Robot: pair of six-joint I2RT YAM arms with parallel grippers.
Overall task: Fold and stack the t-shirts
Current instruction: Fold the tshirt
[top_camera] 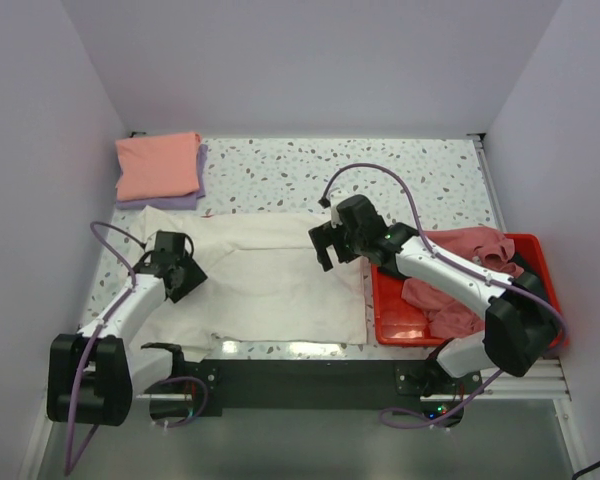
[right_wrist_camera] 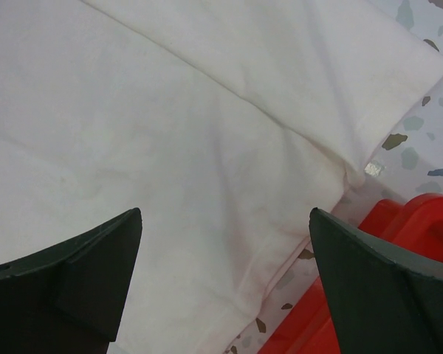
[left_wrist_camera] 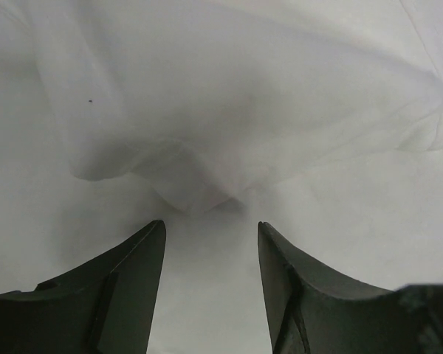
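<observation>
The cream tee lies spread flat on the table, directly under both grippers. This seems to be the start of a fold.

The left gripper is low over the left part of the tee. Its jaws stand at a middle gap with nothing pinched between them. Just ahead of its fingertips the cloth rises in a soft ridge, probably the place it aims to take. Cloth fills all the room around it, and an edge of the upper layer is near in its own view.

The right gripper hangs over the right part of the tee with its jaws wide and empty. Ahead of it and to its right runs the doubled hem of the tee. Just beyond the hem comes a thin strip of bare table and then the red tray. I judge this side to be tight, because a grip at the hem leaves little room before the tray wall.

The pink tees wait in the tray, to the right of the right gripper. Far ahead of the left gripper a salmon tee lies folded on a lavender tee. The table between that stack and the cream tee is open for carrying.
</observation>
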